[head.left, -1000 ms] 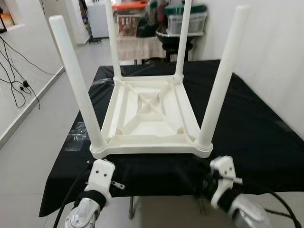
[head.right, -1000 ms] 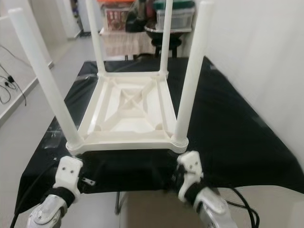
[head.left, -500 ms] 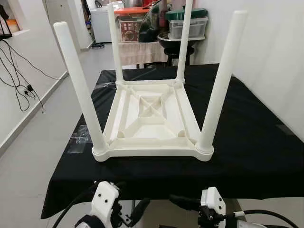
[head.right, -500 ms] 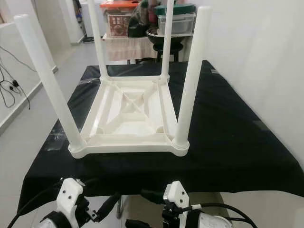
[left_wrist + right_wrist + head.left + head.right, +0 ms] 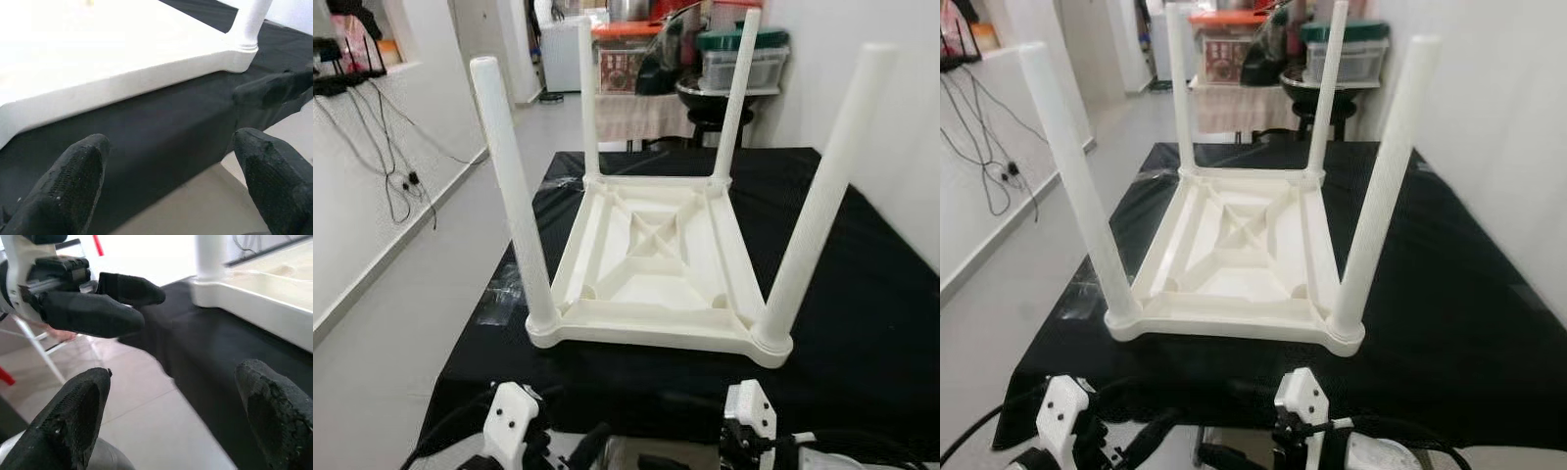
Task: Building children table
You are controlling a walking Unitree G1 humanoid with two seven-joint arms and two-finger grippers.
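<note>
Looking down, we see the white table lying upside down on the black cloth, its four legs pointing up. From the table, the cloth's front edge lies just toward us, and both our grippers hang above and in front of that edge, clear of the table. Our left gripper is near the table's front left corner, fingers spread apart and holding nothing. Our right gripper is near the front right corner, fingers likewise apart and empty. In the right wrist view the left gripper's black fingers point across beside the cloth edge, with a table leg behind them. Beyond the table's far side stand a stool and stacked bins. Cables hang on the wall to the table's left.
</note>
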